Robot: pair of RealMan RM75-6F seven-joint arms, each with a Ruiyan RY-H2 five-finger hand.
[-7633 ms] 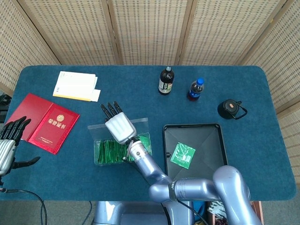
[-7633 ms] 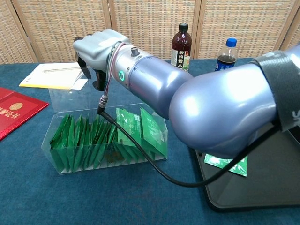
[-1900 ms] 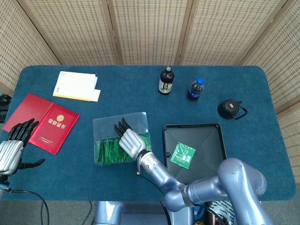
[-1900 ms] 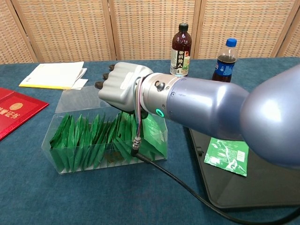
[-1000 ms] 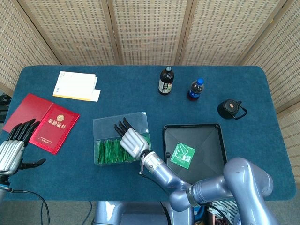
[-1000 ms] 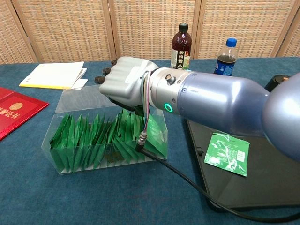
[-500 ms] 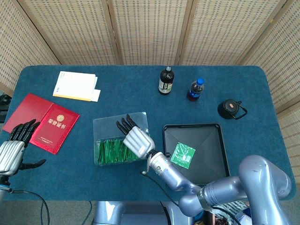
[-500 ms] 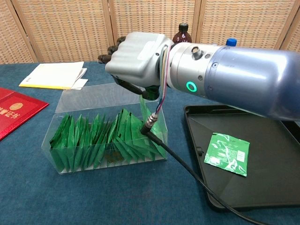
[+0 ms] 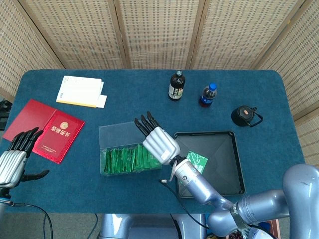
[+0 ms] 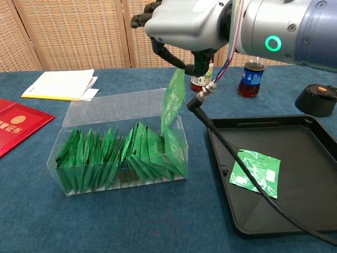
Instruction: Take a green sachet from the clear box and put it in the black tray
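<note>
Now we log the right hand (image 10: 181,23) pinching one green sachet (image 10: 172,100) by its top, above the clear box (image 10: 79,113), for carrying right to the black tray (image 10: 310,174).

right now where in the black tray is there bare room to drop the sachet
The black tray is bare along its far side and its right part. The one sachet already inside takes the near-left part. The held sachet hangs over the crowded clear box.

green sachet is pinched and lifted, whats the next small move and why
Probably carry it sideways toward the black tray. The right hand pinches the green sachet by its top, and it hangs with its lower end near the clear box rim, so lift slightly more first.
</note>
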